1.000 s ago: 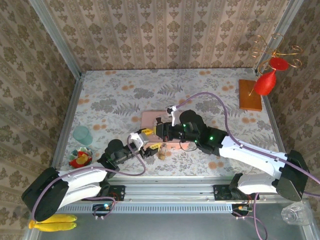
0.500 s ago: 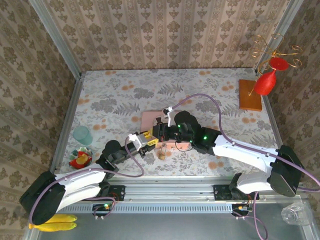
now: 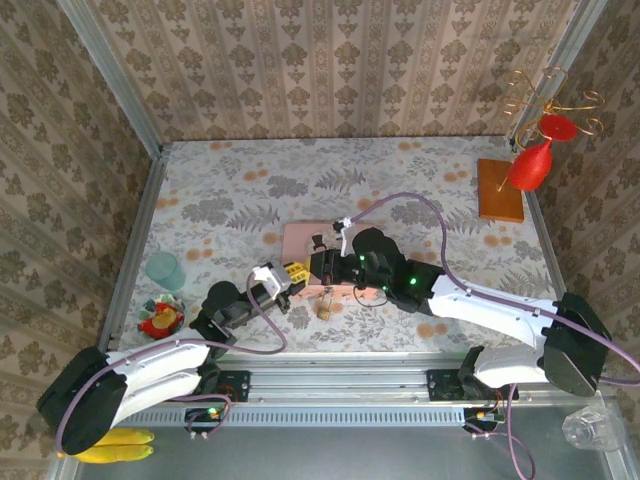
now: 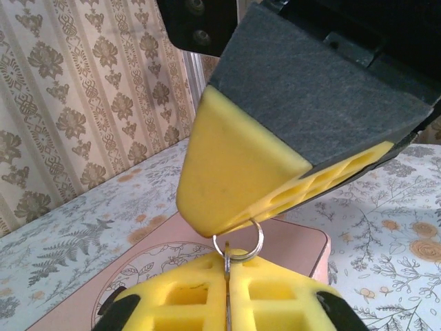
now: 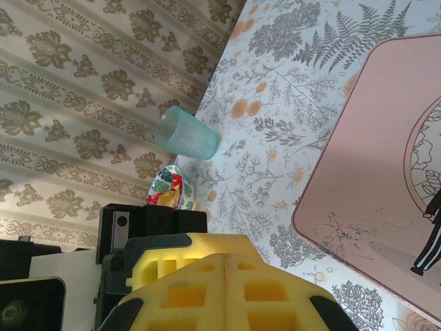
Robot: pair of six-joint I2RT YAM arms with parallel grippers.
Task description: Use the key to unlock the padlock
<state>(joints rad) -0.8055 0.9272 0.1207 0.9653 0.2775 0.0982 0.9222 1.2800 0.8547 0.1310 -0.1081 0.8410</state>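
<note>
While left claw [image 4: 227, 267] pinches the key ring [image 4: 238, 243] and right claw [image 5: 224, 267] is closed just beside it, padlock [image 3: 323, 309] lies on surface [image 3: 230, 200] near tin [image 3: 298, 238], so insertion likely comes next, needing keyhole alignment.

Tiny brass padlock [image 3: 324, 311] on the floral table [image 3: 230, 200]; key [image 4: 227, 261] edge-on in the left claw [image 4: 228, 273].

Left claw [image 4: 227, 283] clamped on key [image 4: 227, 261], ring [image 4: 239, 242] protruding, pink tin [image 4: 293, 236] beneath
</note>
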